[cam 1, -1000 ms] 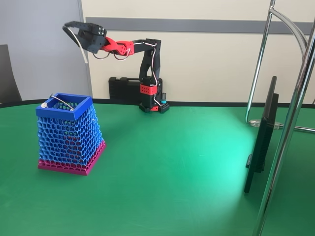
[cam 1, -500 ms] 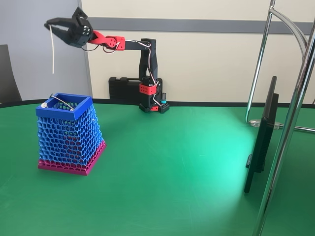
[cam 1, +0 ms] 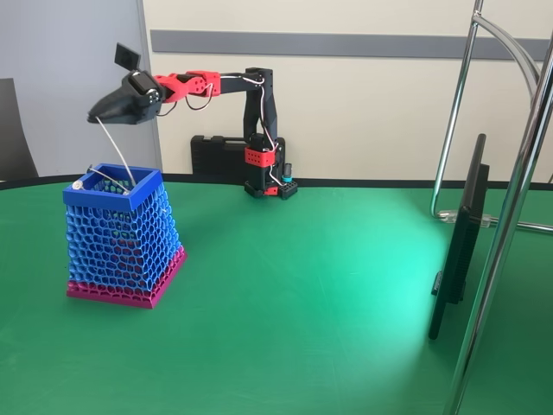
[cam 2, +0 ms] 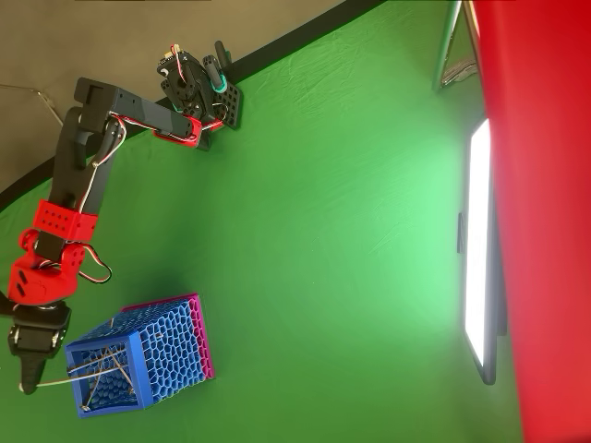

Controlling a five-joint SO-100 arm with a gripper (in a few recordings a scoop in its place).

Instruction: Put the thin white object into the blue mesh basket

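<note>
The blue mesh basket with its pink base band stands on the green table at the left; in the overhead view the basket is at the lower left. My gripper hovers just above the basket's rim, pointing left and down, shut on the thin white object. The strip slants from the jaws down to the right, and its lower end reaches into the basket's open top. From overhead, the gripper sits above the basket and the thin white object hangs into the opening.
A grey metallic rod with a round end leans across the basket's rim. The arm's base stands at the back, with a black case behind it. A dark monitor and a chrome stand occupy the right side.
The gripper has swung left and then dropped from high above to just over the basket. The white strip, hanging free before, now has its lower end inside the basket's opening.
</note>
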